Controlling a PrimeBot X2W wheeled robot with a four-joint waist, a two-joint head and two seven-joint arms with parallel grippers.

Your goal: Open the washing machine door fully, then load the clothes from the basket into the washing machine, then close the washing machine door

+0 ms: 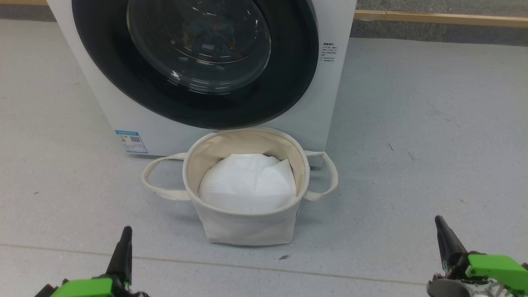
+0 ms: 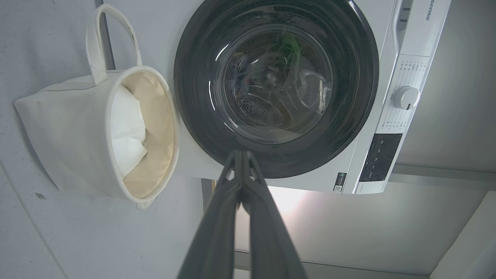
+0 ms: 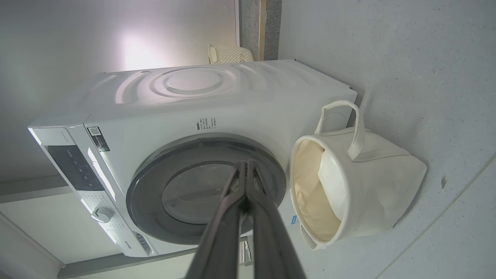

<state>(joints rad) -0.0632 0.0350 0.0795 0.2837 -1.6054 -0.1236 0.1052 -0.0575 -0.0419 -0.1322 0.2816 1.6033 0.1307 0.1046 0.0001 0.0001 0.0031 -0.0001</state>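
Head view | left end effector [image 1: 126,230], right end effector [image 1: 439,219]: clenched | soft canvas basket [image 1: 247,229] | glossy round door [image 1: 291,82]

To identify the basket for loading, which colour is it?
Cream, plain without print; the basket shows best in the head view.

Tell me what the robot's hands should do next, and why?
Probably reach for the washing machine door and open it: the job isn't done. The washing machine door looks shut, the basket holds a white sheet, and the left hand and right hand are shut and empty, low before it.
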